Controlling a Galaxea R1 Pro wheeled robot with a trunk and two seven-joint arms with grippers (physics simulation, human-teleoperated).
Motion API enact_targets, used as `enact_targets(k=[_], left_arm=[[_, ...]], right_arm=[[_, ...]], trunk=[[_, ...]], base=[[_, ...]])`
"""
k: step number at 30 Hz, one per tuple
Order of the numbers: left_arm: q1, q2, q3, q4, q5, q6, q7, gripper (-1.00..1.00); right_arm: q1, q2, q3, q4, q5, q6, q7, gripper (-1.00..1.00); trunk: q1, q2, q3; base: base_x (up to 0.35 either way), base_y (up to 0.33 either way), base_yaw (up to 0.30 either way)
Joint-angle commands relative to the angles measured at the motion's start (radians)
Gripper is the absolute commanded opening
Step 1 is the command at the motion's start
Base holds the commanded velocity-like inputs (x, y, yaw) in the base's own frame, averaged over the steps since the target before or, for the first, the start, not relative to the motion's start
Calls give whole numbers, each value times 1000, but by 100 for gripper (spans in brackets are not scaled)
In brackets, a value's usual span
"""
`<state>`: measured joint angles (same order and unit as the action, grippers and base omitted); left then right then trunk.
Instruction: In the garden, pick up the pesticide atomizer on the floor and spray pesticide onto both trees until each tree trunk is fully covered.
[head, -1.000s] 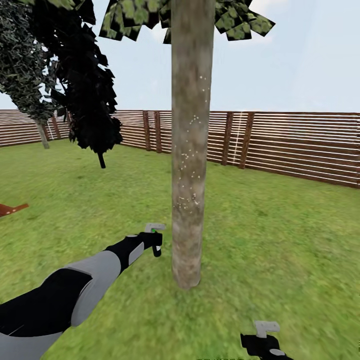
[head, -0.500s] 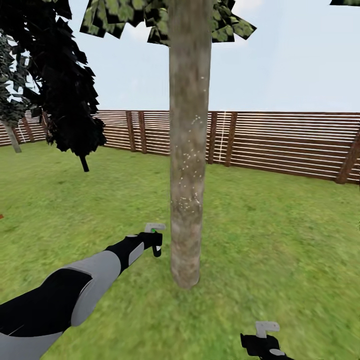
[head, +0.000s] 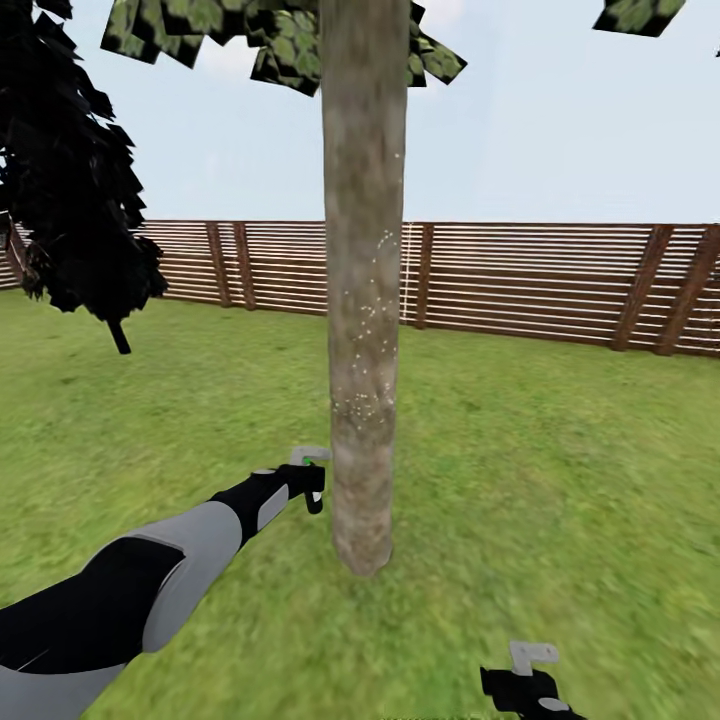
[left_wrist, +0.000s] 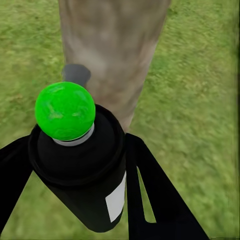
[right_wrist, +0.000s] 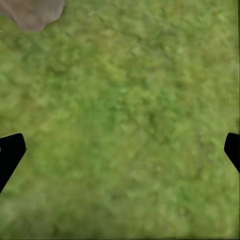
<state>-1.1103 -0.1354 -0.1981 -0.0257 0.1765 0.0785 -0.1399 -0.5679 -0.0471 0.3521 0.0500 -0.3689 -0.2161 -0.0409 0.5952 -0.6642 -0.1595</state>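
Clamped between the two black fingers (left_wrist: 150, 200) of the left gripper (left_wrist: 75, 200), the pesticide atomizer (left_wrist: 85, 175) stands upright: a dark bottle with a white label and a bright green ball on top. In the head view the left gripper (head: 308, 485) is held out at the end of the grey-and-black left arm (head: 150, 585), just beside the low part of the tree trunk (head: 362, 300), with the atomizer (head: 310, 462) showing as a small grey head with a green dot.

Around all this spreads the lawn (head: 560, 470), closed off at the back by a brown slatted fence (head: 540, 285) under a pale sky. The trunk rises from the grass near the middle, pale and mottled, speckled with small white dots over its middle stretch; flat green leaves (head: 280, 40) hang at the top. A dark conifer (head: 70, 180) stands well apart on the left side.

Low at the view's bottom edge sits the right gripper (head: 525, 685). In the right wrist view its jaws are spread wide over bare grass (right_wrist: 125, 130), with one black fingertip (right_wrist: 10, 152) at each side and nothing between them.
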Motion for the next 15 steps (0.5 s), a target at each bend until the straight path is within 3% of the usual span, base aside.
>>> enact_targets(k=[1,15], left_arm=[[0,1,-7,-2,11,6,-3,-100],[0,-4,-7,-2,11,6,-3,-100]], right_arm=[[-2,1,8,4,-7,-6,-1,100],[-2,1,8,4,-7,-5,-1,100]], trunk=[[0,-1,-2],[0,-1,-17]], base=[[0,350,-292],[0,350,-185]])
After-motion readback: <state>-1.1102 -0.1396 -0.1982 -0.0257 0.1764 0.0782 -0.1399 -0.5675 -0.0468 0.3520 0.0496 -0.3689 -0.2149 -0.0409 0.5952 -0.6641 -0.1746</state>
